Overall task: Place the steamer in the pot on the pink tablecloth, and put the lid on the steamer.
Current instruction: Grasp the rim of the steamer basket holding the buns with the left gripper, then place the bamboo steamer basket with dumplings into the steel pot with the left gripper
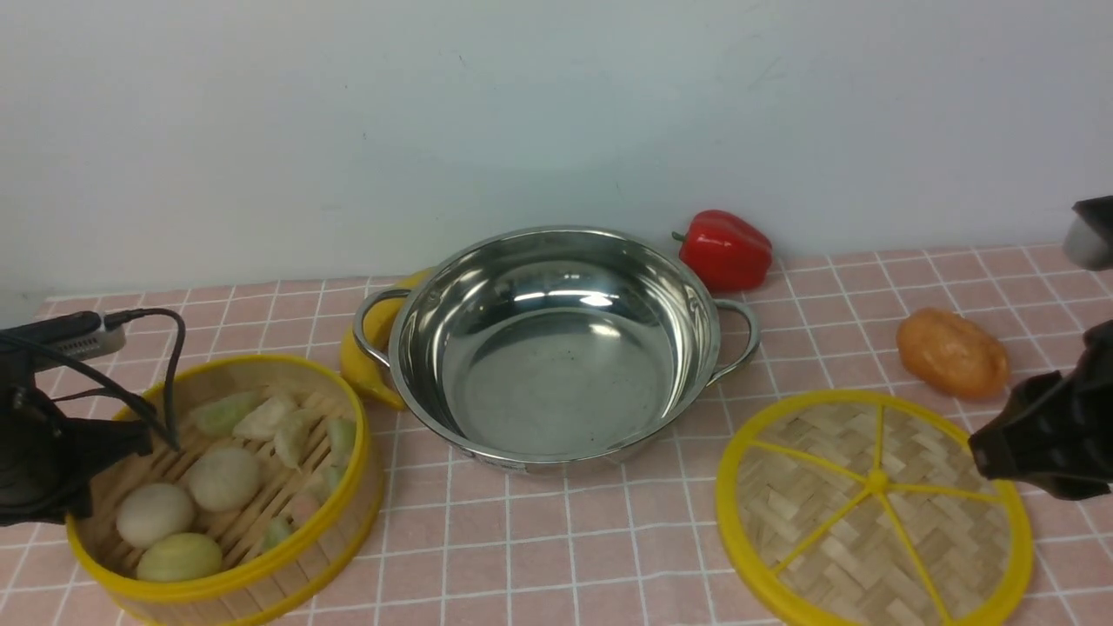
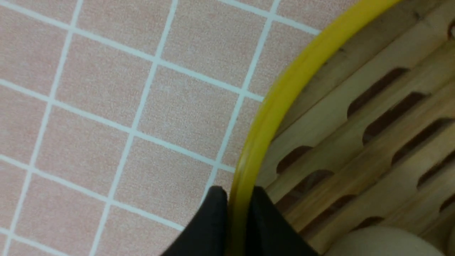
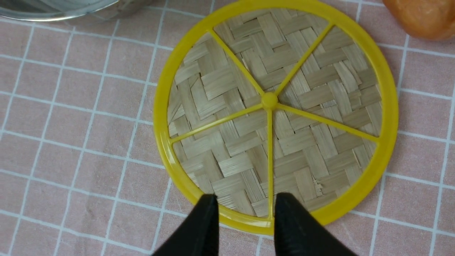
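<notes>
The steamer [image 1: 363, 439], a round bamboo basket with yellow plastic rims holding pale toy buns, stands on the pink grid tablecloth [image 1: 565, 539] at eight o'clock from the shiny steel pot [image 1: 556, 374]. The left claw [image 2: 238, 192] pinches its rim, one finger inside and one outside. The right claw [image 3: 245, 199], spread, hovers over the flat woven-bamboo lid [image 3: 270, 103] at four o'clock.

On the tablecloth [image 1: 556, 539], the pot [image 1: 556, 365] lies between the steamer [image 1: 352, 513], front-left, and the lid [image 1: 869, 504], front-right.
</notes>
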